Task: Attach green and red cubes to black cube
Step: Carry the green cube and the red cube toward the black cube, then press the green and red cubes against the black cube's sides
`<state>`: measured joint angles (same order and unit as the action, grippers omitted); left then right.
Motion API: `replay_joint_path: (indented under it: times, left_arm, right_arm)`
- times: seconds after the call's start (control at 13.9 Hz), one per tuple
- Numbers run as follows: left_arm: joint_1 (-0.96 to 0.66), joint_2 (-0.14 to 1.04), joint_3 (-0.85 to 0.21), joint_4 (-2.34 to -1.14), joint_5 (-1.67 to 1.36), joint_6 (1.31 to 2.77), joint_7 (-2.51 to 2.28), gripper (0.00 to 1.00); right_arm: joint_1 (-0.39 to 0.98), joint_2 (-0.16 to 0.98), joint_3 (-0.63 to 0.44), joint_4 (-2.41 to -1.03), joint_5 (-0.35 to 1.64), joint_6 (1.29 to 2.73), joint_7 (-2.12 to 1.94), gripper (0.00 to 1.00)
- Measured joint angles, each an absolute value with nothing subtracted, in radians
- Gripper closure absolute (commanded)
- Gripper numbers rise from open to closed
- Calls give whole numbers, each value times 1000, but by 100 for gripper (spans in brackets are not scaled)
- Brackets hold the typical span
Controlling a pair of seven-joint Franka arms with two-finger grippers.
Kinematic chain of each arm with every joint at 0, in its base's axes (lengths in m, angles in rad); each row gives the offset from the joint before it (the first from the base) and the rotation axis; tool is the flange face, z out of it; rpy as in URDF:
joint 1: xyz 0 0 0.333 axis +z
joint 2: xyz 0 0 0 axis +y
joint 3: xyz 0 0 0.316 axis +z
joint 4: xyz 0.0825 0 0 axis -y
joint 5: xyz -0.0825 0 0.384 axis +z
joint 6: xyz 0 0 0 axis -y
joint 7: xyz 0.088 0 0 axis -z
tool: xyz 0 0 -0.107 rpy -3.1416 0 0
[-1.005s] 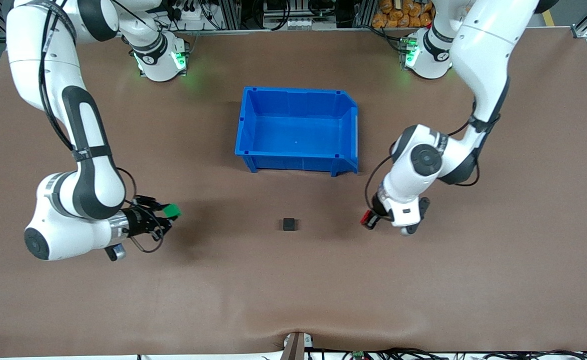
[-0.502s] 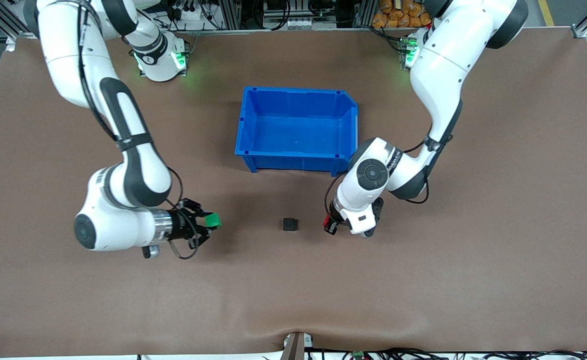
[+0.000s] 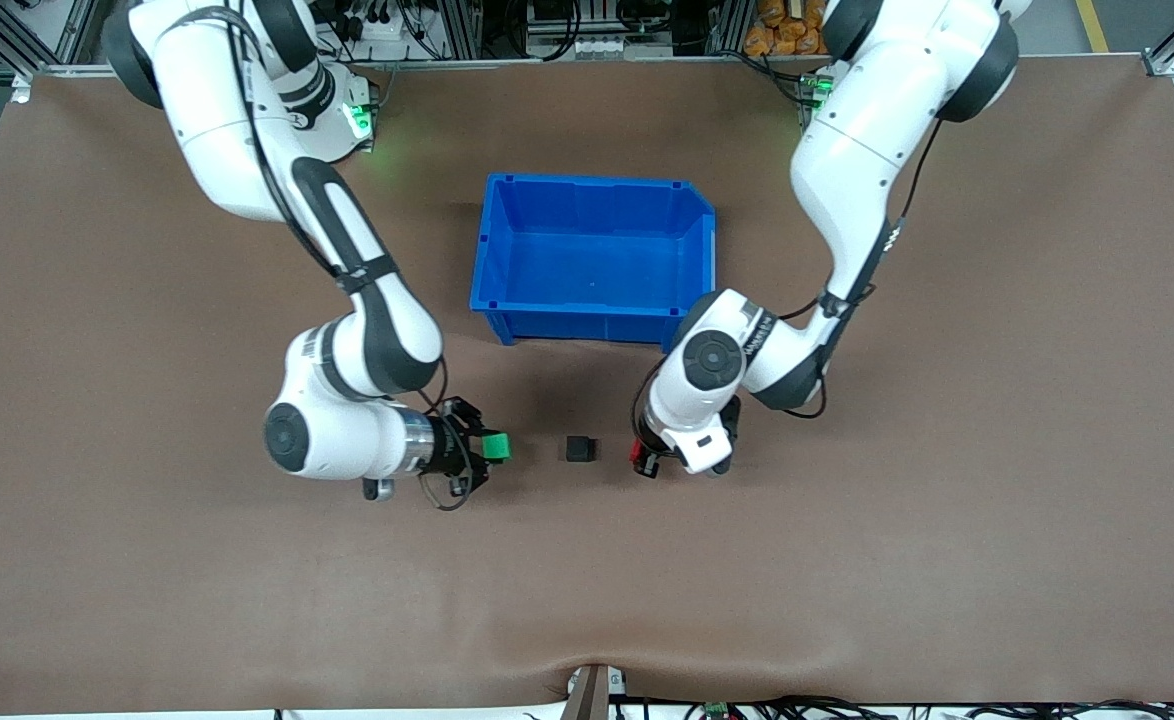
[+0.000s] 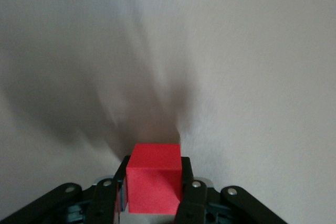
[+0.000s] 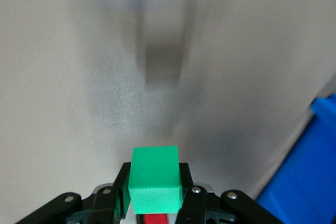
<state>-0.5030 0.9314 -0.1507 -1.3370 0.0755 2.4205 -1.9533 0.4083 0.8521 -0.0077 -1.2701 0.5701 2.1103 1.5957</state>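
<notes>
Right gripper (image 3: 487, 449), centre-left of frame, fingers clenched on green cube (image 3: 494, 447), now much closer to black cube (image 3: 578, 448) than a second ago. Black cube unmoved on bench (image 3: 847, 580), centre frame. Left gripper (image 3: 640, 458), just right of it, grasping red cube (image 3: 637, 457), also closed in. Blue bin (image 3: 595, 258) above centre. Judgement: attachment likely imminent, neither cube touching yet.

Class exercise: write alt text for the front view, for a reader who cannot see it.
Two white robot arms close in on a small black cube on a brown table: the right gripper holds a green cube and the left gripper a red cube, one at each side of it. An open blue bin sits farther from the camera.
</notes>
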Motion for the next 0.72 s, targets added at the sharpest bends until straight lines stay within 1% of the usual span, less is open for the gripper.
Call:
replay_joint_path:
  times: [0.22, 0.72]
  left_arm:
    - [-557, 954, -129, -1305, 76, 2439, -2060, 100]
    - [-556, 959, -127, -1298, 70, 2441, -2188, 100]
  right_arm:
    - [450, 885, -8, -1270, 570, 2172, 1660, 100]
    - [508, 937, -8, -1275, 585, 2280, 1706, 100]
